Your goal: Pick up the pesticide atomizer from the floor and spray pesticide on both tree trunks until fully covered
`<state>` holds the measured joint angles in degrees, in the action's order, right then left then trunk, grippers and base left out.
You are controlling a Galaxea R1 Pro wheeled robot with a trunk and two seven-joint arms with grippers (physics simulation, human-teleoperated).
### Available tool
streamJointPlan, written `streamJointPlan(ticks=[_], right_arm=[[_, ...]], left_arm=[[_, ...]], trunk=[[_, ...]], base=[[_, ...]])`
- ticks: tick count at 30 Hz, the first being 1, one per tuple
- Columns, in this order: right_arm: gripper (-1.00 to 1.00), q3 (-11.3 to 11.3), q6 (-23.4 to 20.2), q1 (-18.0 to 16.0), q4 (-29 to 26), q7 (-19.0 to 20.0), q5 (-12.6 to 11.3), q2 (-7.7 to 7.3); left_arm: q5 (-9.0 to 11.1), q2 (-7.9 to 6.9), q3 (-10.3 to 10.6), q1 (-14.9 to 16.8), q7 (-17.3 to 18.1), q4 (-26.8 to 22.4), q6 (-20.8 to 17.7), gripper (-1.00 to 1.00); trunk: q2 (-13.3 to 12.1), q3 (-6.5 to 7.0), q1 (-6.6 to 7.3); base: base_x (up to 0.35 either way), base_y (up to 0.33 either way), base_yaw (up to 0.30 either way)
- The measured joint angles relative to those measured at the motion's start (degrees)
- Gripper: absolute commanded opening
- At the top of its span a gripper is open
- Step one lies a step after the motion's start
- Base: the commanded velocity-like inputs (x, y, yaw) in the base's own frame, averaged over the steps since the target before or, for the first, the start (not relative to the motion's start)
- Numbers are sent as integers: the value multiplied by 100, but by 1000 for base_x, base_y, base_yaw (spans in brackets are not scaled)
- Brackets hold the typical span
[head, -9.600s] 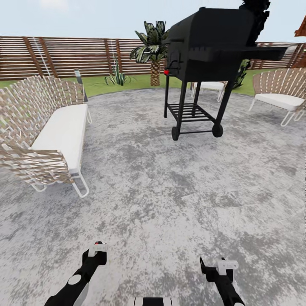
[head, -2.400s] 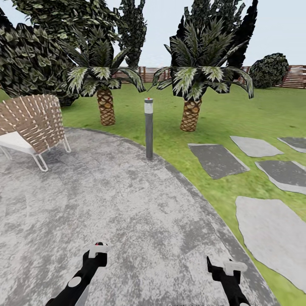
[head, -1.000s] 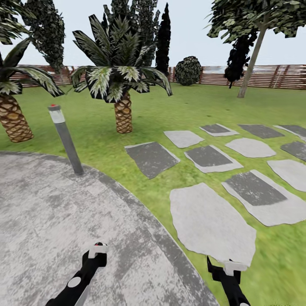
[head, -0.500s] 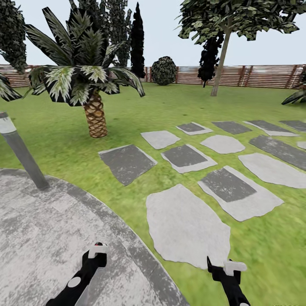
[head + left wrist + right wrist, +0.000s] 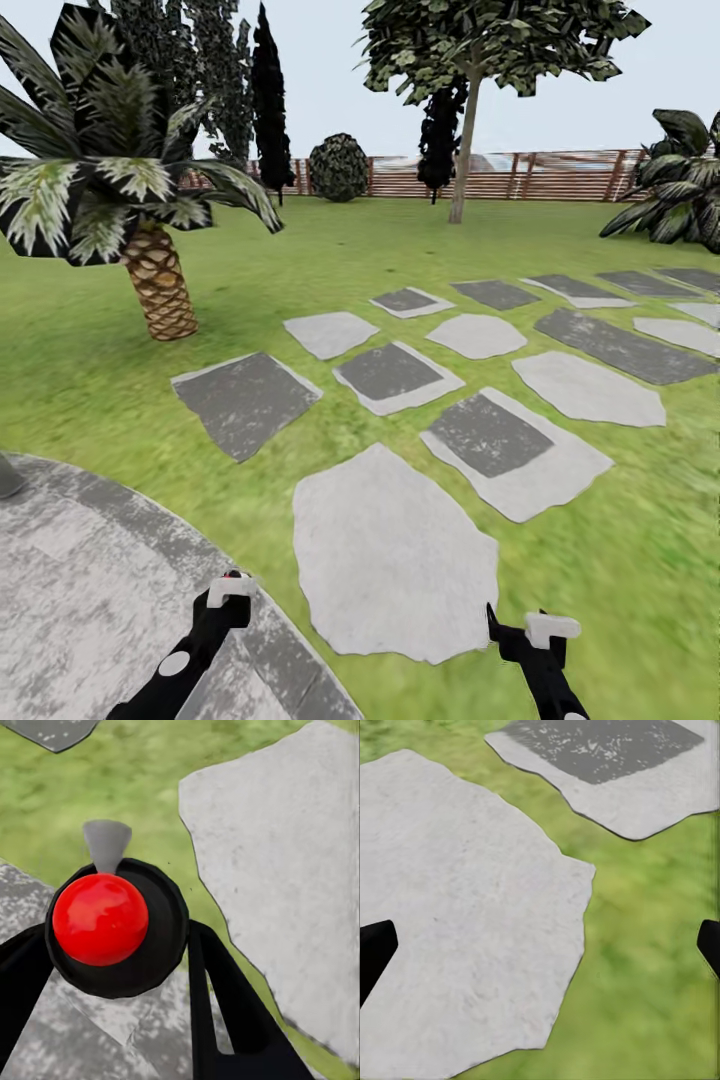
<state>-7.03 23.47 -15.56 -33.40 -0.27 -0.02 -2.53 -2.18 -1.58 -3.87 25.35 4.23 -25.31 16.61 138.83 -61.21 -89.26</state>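
Apparently nothing is sprayed yet: the left gripper [image 5: 228, 590] is seen clamped on the red-topped pesticide atomizer [image 5: 100, 919], the right gripper [image 5: 520, 630] is kept apart and empty, and a tree [image 5: 462, 150] is seen far ahead.
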Motion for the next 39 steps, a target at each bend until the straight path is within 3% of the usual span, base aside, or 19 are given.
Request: streamJointPlan(ticks=[25,39], right_arm=[[100,16,18,0,9,9,1,-1],[100,17,18,0,9,13,2,-1]], left_arm=[[7,0,0,0,0,0,0,-100],[7,0,-2,0,0,0,0,-100]], trunk=[[0,215,0],[0,339,0]], base=[[279,-162,-58],[324,-31,0]])
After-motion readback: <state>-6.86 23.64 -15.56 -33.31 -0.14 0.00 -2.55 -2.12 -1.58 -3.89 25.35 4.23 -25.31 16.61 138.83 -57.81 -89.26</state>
